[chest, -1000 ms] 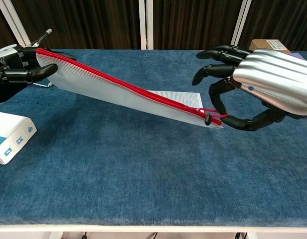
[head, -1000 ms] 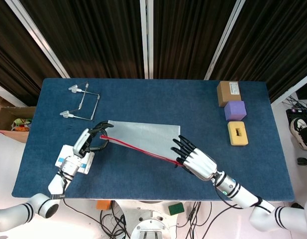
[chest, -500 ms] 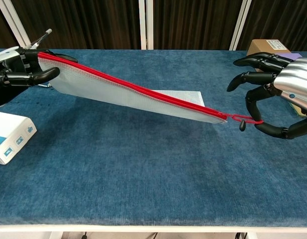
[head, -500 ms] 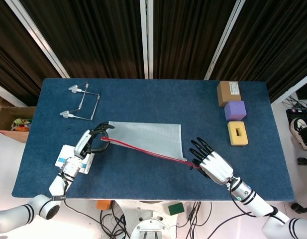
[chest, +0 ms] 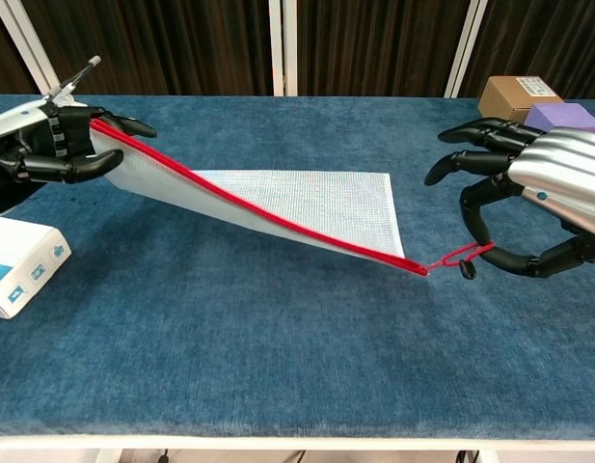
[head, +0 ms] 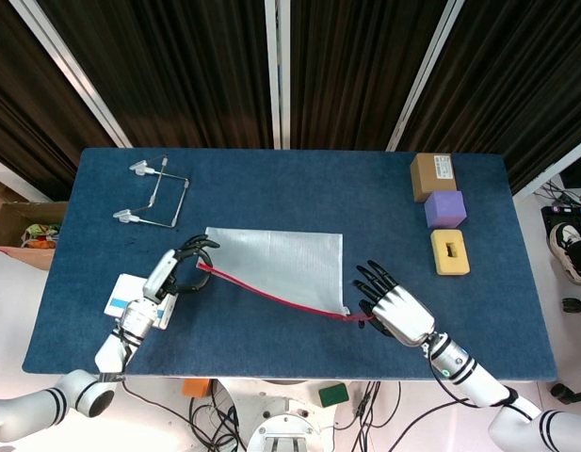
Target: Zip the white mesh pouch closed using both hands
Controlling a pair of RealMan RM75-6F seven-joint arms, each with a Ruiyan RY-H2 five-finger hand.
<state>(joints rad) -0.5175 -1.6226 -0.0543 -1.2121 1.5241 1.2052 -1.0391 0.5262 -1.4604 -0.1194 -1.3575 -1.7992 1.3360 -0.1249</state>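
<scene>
My right hand (chest: 533,207) has the red pull cord (chest: 451,258) hooked in its curled fingers (chest: 509,258), and the slider now sits at the far right corner of the white mesh pouch (head: 281,259). A second ago that slider was a little short of the corner with my hand close over it; since then I have drawn it out to the end, and the red zipper (chest: 268,217) reads as one closed line from corner to corner. In the last half second my right hand has come back in slightly, so the cord sags instead of running taut, and the pouch has dropped lower, with more of its mesh lying flat on the desk (chest: 278,367).

My left hand (chest: 46,154) is clenched on the pouch's left corner, holding that end up off the desk so the zipper edge slopes down towards my right. It has moved in a touch as well.

I judge the zipping itself to be done or very nearly so; whether the slider is seated fully against its stop is too small to tell. What is left, as I see it, is to let the cord go and lay the left corner down.
</scene>
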